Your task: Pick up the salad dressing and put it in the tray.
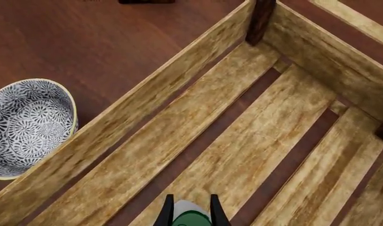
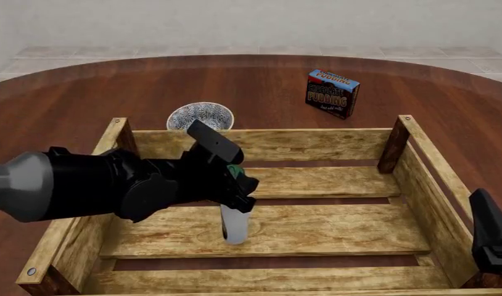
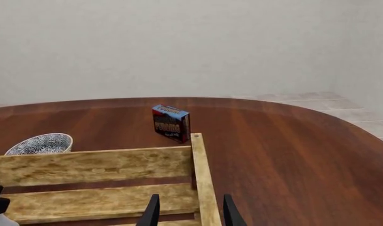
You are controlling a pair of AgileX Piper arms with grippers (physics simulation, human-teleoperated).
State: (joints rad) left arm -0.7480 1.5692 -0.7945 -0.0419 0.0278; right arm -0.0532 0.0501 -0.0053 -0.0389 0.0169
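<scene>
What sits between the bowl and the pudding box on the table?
Nothing: in the front view the stretch of table between the bowl and the pudding box is bare wood.

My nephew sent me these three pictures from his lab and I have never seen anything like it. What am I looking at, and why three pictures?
These are computer-rendered pictures of two robot arms at a round wooden table, steered by a person. One picture comes from a fixed camera behind the arms; the other two come from small cameras mounted just behind each gripper.

On the table stand a big slatted wooden tray, a patterned bowl and a pudding box farther back.

The left gripper reaches over the tray, shut on the salad dressing, a small white bottle with a green cap. The bottle hangs upright, its base at or just above the tray's slats. The right gripper is open, holds nothing and waits by the tray's right wall.
</scene>
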